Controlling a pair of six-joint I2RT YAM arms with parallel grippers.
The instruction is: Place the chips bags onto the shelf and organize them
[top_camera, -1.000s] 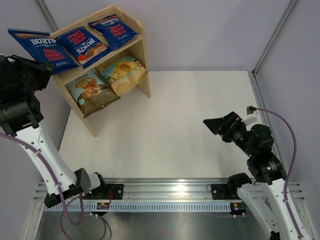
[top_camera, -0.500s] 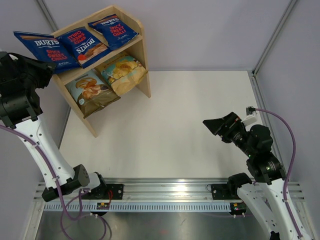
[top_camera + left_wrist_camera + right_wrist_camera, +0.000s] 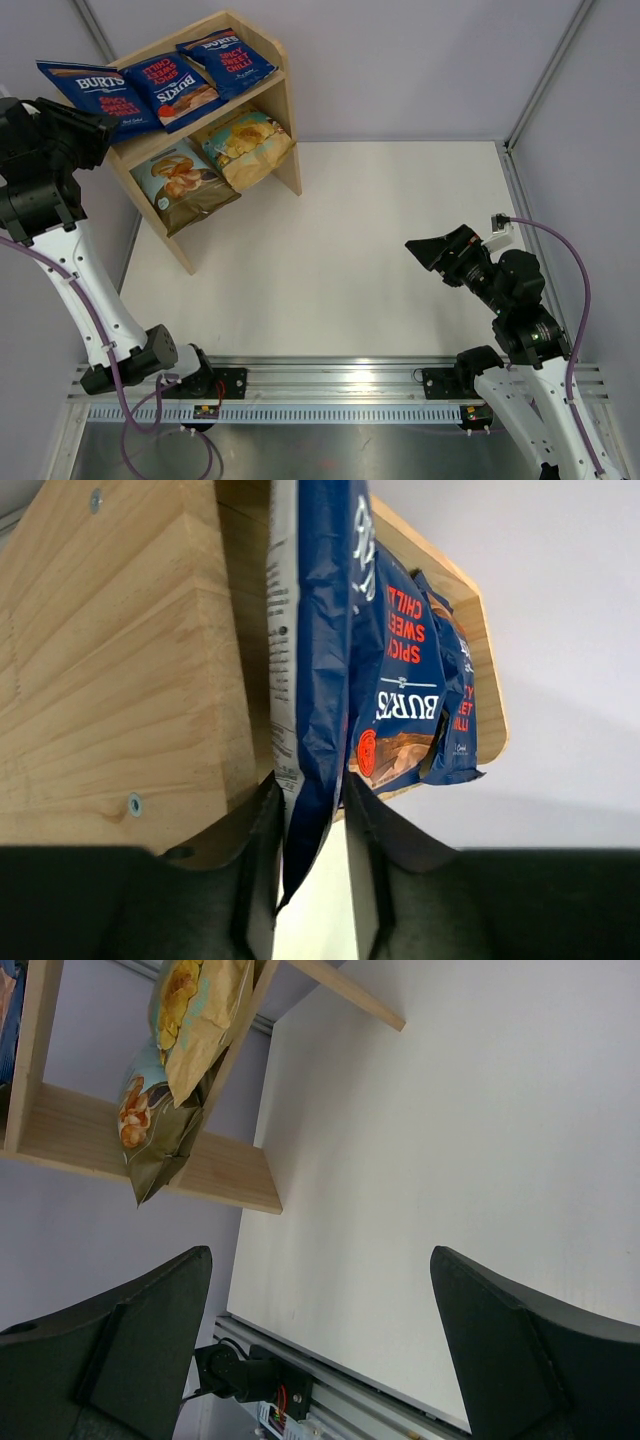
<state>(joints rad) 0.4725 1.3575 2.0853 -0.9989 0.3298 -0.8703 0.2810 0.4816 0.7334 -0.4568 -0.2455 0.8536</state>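
While the left end effector (image 3: 310, 880) is clamped on the edge of a Burts bag (image 3: 315, 680), that bag sticks out ahead of the fingers, over the near end of the top tier of the shelf (image 3: 120, 680). Right beyond it on that tier sit a second Burts bag (image 3: 172, 88) and a third Burts bag (image 3: 228, 57), overlapping a bit. Lower tier, below the end effector: Cassava bag (image 3: 183, 183) and tan bag (image 3: 245, 145) side by side. Right end effector (image 3: 320, 1340) is spread wide, holding nothing, above the table (image 3: 350, 250), well apart from the shelf.
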